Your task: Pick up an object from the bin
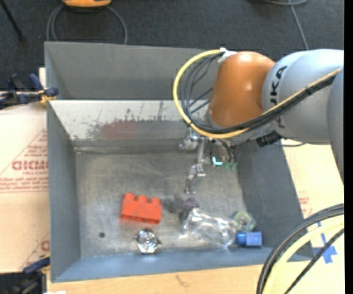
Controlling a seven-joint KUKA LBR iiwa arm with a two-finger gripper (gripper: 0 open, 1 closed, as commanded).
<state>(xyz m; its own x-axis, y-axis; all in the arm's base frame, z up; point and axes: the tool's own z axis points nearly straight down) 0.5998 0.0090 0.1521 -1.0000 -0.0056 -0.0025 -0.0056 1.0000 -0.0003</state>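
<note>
Nothing is picked yet: the gripper (193, 182) hangs mid-frame above a dark piece (182, 206) beside the brick (141, 208); I cannot tell how wide it stands.

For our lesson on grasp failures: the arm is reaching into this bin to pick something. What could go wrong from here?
1. The jaws hang above a small dark object that seems to touch the crumpled clear plastic; closing there might catch both or snag the plastic.
2. The orange brick lies close beside that object, so a descent slightly off could push it rather than grip anything.
</note>
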